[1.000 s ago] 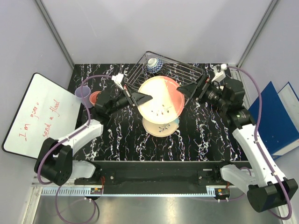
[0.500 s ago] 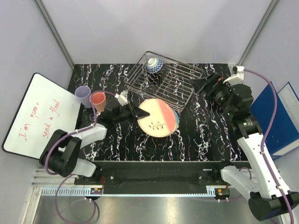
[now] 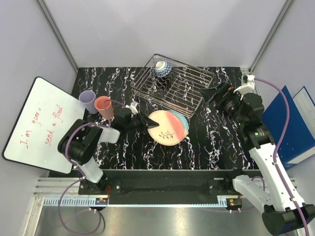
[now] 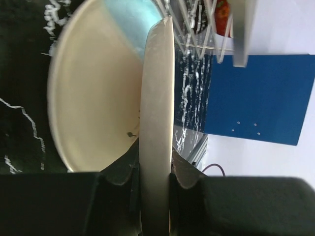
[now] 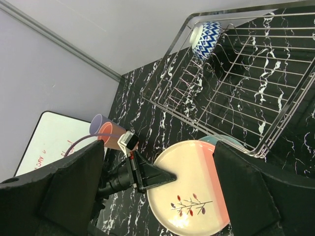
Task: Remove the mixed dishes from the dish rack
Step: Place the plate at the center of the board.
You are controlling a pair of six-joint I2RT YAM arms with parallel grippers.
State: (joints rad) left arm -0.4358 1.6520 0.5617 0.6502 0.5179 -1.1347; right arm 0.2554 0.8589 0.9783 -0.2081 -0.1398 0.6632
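Dish rack (image 3: 172,87) stands far centre. Pink plate (image 3: 170,127) lies near of it, over blue plate (image 3: 185,119), left rim clamped by left gripper (image 3: 149,121). Right gripper (image 3: 209,92): jaws wide, empty, beside rack's right end. Patterned bowl (image 3: 163,68) sits in rack's far-left corner.
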